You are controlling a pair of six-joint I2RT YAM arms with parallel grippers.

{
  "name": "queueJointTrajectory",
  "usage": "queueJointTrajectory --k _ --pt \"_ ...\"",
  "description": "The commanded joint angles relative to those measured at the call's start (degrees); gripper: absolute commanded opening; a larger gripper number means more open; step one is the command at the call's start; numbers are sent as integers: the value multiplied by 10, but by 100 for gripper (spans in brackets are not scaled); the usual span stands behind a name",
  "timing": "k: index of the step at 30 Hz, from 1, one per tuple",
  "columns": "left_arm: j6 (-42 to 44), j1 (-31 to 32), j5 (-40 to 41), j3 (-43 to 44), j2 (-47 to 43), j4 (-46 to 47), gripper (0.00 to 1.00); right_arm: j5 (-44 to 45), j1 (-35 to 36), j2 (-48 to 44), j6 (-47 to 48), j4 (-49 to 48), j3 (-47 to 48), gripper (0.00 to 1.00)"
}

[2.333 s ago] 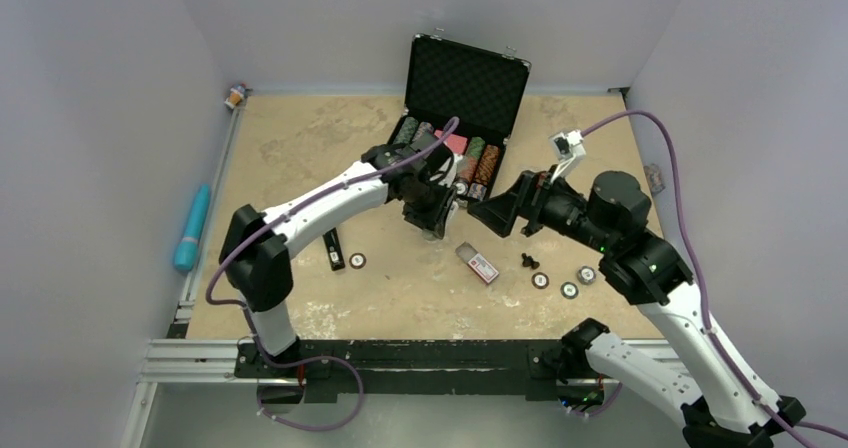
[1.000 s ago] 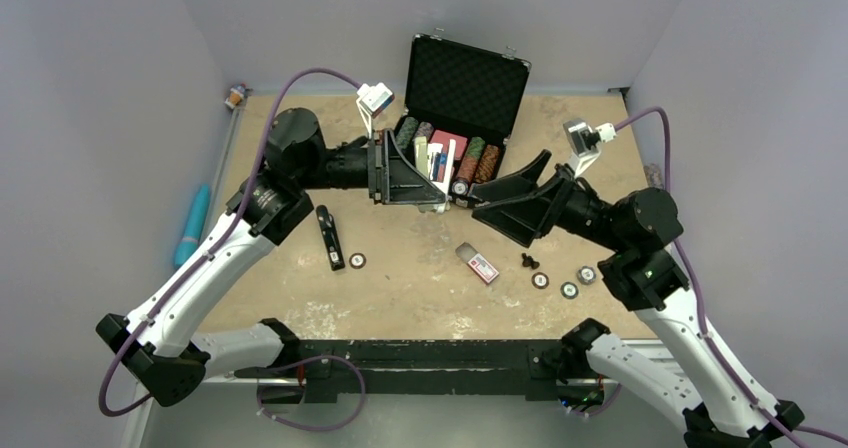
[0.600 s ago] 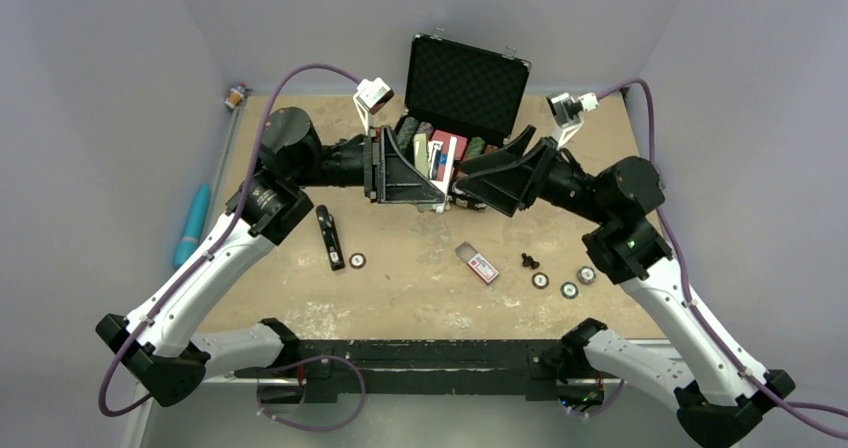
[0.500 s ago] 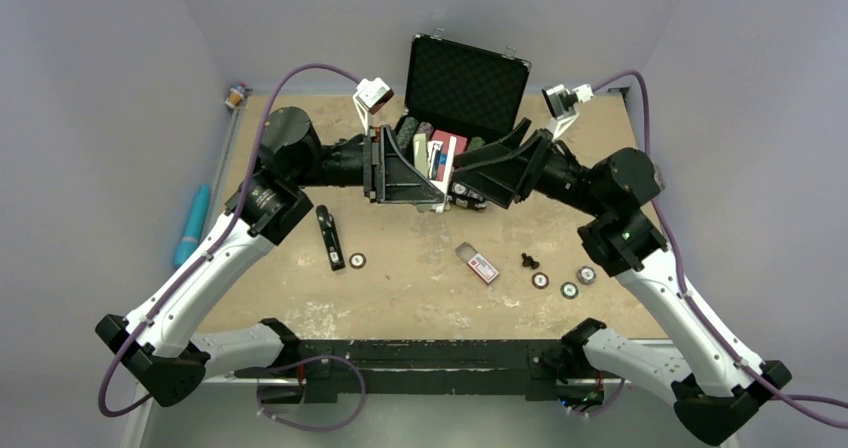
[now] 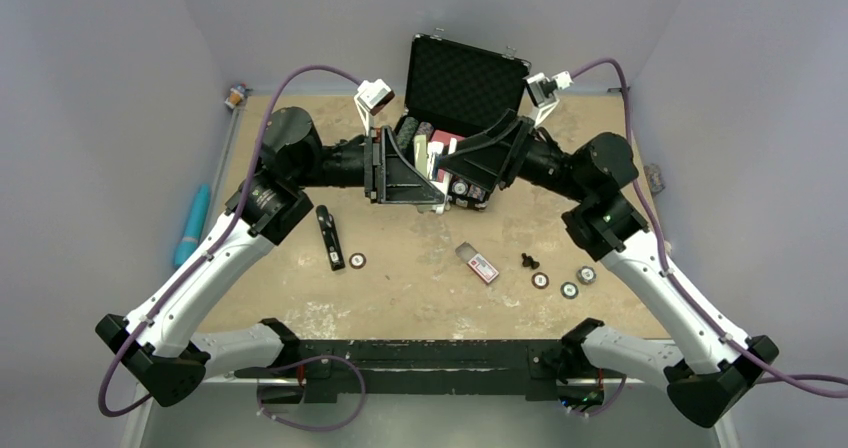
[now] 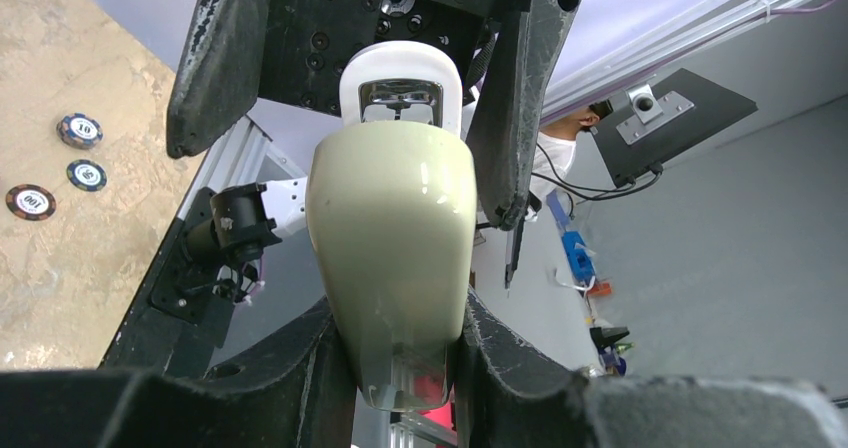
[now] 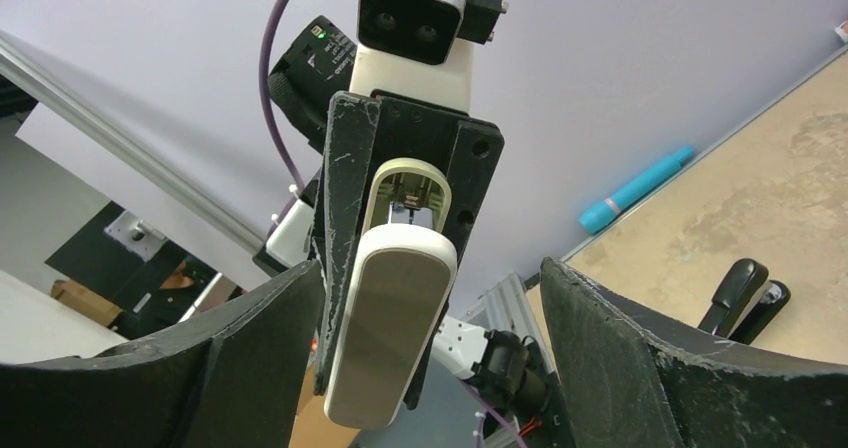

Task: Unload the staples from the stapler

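The black stapler lies on the table left of centre, untouched; it also shows in the right wrist view. My left gripper is raised over the middle of the table, shut on a cream and white stapler-like tool with silver metal in its white end. My right gripper is open and faces it. Its fingers stand on either side of the tool's free end without touching it.
An open black case with poker chips stands at the back. On the table lie loose chips, another chip, a small box and a small black piece. A blue cylinder lies off the left edge.
My left arm lifted the cream tool off the table and now holds still. My right gripper has swung left and back until its open fingers flank the tool.
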State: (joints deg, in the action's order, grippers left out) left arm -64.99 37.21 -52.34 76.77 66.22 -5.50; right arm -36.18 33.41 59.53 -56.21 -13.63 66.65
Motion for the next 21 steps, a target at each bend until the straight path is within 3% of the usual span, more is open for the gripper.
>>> queueJointTrajectory --k 1,6,10,12,14,15,19,21 --pt "0 1 -1 27 -1 14 0 -11 11 10 -4 -35 28 83" --pt "7 2 4 25 -2 4 0 -9 24 20 -3 -38 33 74" --pt "11 2 8 23 -5 2 0 -5 34 26 -1 -40 33 58" --pt "13 2 7 22 -5 -3 0 -3 36 26 -2 -42 31 42" --pt "17 1 7 20 -7 -7 0 -1 38 26 -1 -39 30 10" --pt "19 2 7 19 -8 -9 0 1 38 25 0 -35 30 0" --pt "29 2 19 17 -11 -35 2 8 40 13 4 -28 17 0" --pt "33 1 16 17 -10 -46 27 15 40 5 7 -21 9 0"
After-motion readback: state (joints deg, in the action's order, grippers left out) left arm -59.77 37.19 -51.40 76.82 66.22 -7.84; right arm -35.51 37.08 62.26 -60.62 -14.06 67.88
